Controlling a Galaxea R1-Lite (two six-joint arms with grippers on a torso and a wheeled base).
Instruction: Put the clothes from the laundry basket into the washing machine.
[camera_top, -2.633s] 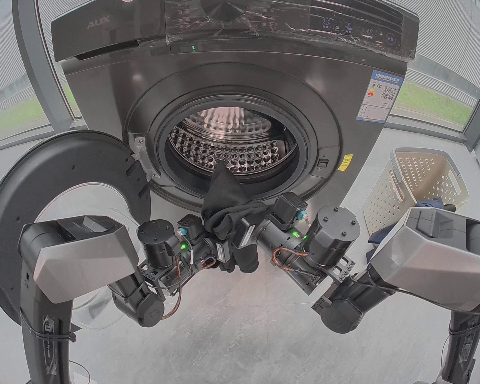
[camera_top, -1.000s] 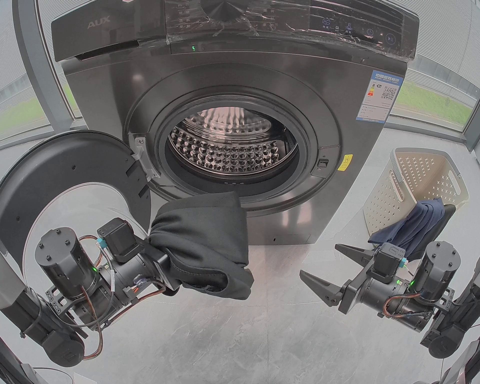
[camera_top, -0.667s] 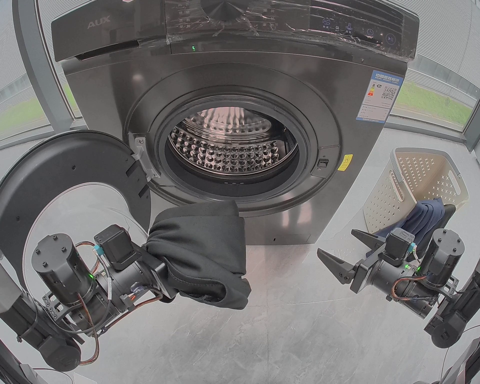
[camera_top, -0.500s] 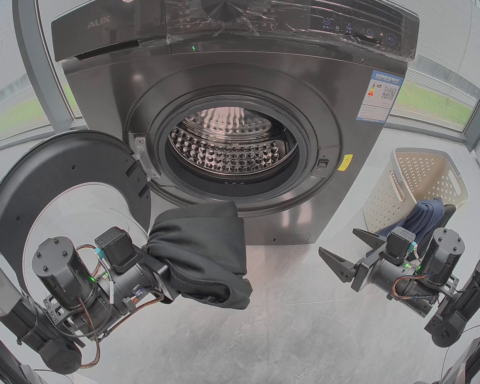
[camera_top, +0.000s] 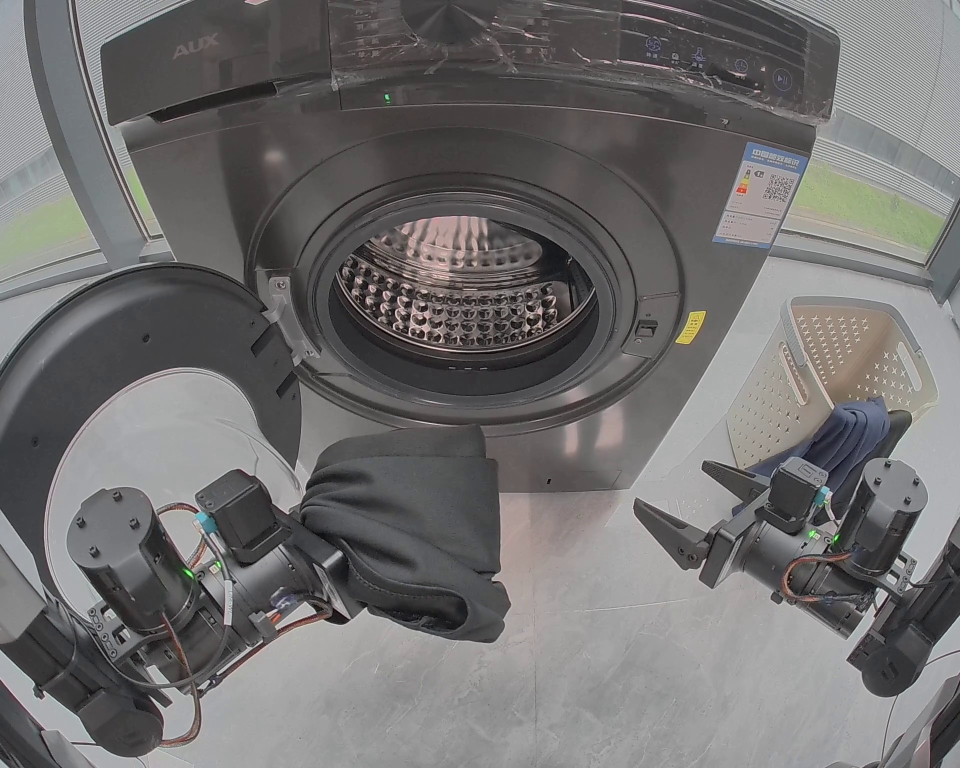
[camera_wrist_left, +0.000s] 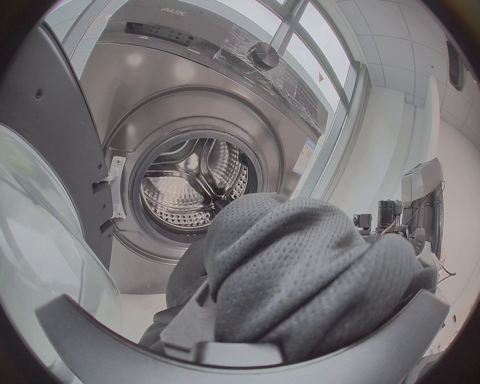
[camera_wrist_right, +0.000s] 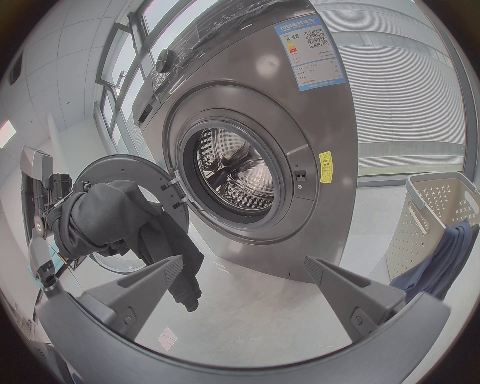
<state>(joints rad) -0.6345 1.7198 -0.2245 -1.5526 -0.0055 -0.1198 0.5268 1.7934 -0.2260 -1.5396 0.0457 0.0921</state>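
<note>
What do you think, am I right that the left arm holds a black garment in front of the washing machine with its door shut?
Only the door is wrong: the head view shows it swung wide open. The left tool does hold the black garment in front of the washing machine.

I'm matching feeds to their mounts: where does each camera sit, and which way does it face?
Head view: on the head, looking forward and down at the open washing machine; left gripper holds the black garment, right gripper open.
Left wrist view: on the left wrist, facing the drum over the black garment in its own gripper.
Right wrist view: on the right wrist, facing the machine between its own fingers; laundry basket alongside.
Shared: all three show the drum and black garment.
</note>
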